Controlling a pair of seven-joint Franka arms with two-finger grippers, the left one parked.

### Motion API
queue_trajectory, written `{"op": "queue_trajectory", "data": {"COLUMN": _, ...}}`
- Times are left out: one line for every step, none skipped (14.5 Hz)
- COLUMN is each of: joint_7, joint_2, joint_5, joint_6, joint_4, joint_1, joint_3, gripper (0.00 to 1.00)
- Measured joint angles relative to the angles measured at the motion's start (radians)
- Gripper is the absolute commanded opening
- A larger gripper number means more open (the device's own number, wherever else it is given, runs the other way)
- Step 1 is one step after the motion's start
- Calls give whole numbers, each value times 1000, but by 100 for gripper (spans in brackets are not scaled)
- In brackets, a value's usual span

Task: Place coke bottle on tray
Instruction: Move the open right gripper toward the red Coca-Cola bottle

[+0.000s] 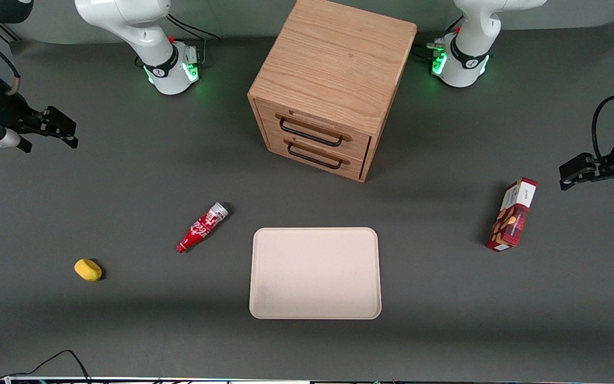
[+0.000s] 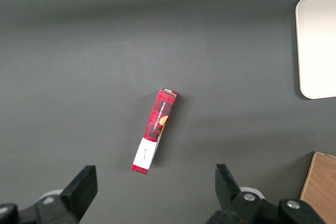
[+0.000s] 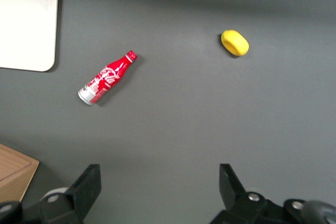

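Your hand (image 1: pixel 54 128) is hovering spread and empty, well apart from the coke bottle (image 1: pixel 202 227), which is lying on its side on the counter (image 1: pixel 126 181) just beside the tray (image 1: pixel 315 273). Round body is risking a roll or slip if you're pinching off-centre.

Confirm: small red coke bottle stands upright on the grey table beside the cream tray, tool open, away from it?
Not upright. The front view shows the small red coke bottle lying on its side beside the cream rectangular tray. The open tool is away from it, as stated.
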Motion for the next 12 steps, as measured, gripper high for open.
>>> {"op": "queue_trajectory", "data": {"joint_7": -1, "joint_2": 0, "joint_5": 0, "joint_6": -12, "joint_4": 10, "joint_1": 0, "joint_3": 0, "gripper": 100}}
{"op": "queue_trajectory", "data": {"joint_7": -1, "joint_2": 0, "joint_5": 0, "joint_6": -28, "joint_4": 16, "joint_1": 0, "joint_3": 0, "gripper": 100}}
{"op": "queue_trajectory", "data": {"joint_7": -1, "joint_2": 1, "joint_5": 1, "joint_6": -38, "joint_4": 19, "joint_1": 0, "joint_3": 0, "gripper": 100}}
{"op": "queue_trajectory", "data": {"joint_7": 3, "joint_2": 3, "joint_5": 2, "joint_6": -41, "joint_4": 19, "joint_1": 0, "joint_3": 0, "gripper": 100}}
{"op": "queue_trajectory", "data": {"joint_7": 9, "joint_2": 9, "joint_5": 4, "joint_6": -42, "joint_4": 19, "joint_1": 0, "joint_3": 0, "gripper": 100}}
{"op": "queue_trajectory", "data": {"joint_7": 17, "joint_2": 18, "joint_5": 6, "joint_6": -42, "joint_4": 19, "joint_1": 0, "joint_3": 2, "gripper": 100}}
{"op": "queue_trajectory", "data": {"joint_7": 33, "joint_2": 31, "joint_5": 8, "joint_6": -42, "joint_4": 20, "joint_1": 1, "joint_3": 8, "gripper": 100}}
{"op": "queue_trajectory", "data": {"joint_7": 78, "joint_2": 48, "joint_5": 11, "joint_6": -41, "joint_4": 20, "joint_1": 6, "joint_3": 18, "gripper": 100}}
{"op": "queue_trajectory", "data": {"joint_7": 155, "joint_2": 69, "joint_5": 23, "joint_6": -37, "joint_4": 21, "joint_1": 12, "joint_3": 32, "gripper": 100}}
{"op": "queue_trajectory", "data": {"joint_7": 241, "joint_2": 95, "joint_5": 47, "joint_6": -28, "joint_4": 20, "joint_1": 18, "joint_3": 48, "gripper": 100}}
{"op": "queue_trajectory", "data": {"joint_7": 322, "joint_2": 127, "joint_5": 70, "joint_6": -5, "joint_4": 20, "joint_1": 24, "joint_3": 63, "gripper": 100}}
{"op": "queue_trajectory", "data": {"joint_7": 388, "joint_2": 163, "joint_5": 83, "joint_6": 26, "joint_4": 19, "joint_1": 28, "joint_3": 76, "gripper": 100}}
